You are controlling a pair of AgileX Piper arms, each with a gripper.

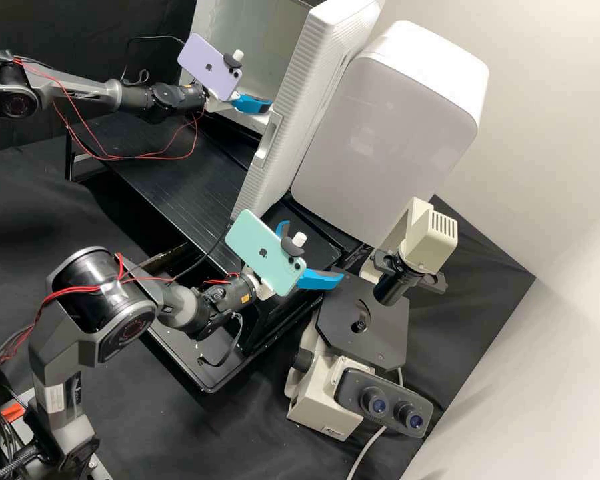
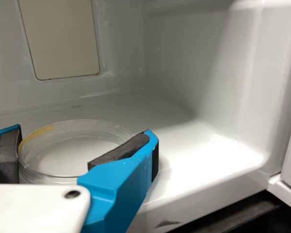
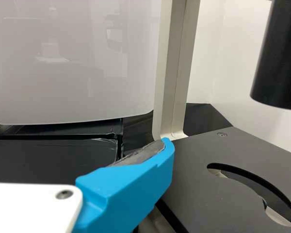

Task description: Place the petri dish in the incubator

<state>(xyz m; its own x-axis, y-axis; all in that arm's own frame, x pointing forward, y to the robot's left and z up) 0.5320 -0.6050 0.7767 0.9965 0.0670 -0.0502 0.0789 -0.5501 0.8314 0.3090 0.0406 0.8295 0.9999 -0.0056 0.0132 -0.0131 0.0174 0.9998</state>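
Dish sits on the incubator floor, clasped between the left gripper's pads. Its open door stands alongside. Right gripper hangs spread wide beside the microscope stage.

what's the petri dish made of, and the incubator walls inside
Petri dish: clear and glossy, plastic or glass, can't tell which; the floor shows through it. Incubator inner walls: smooth white, likely moulded plastic, with rounded corners and a soft sheen.
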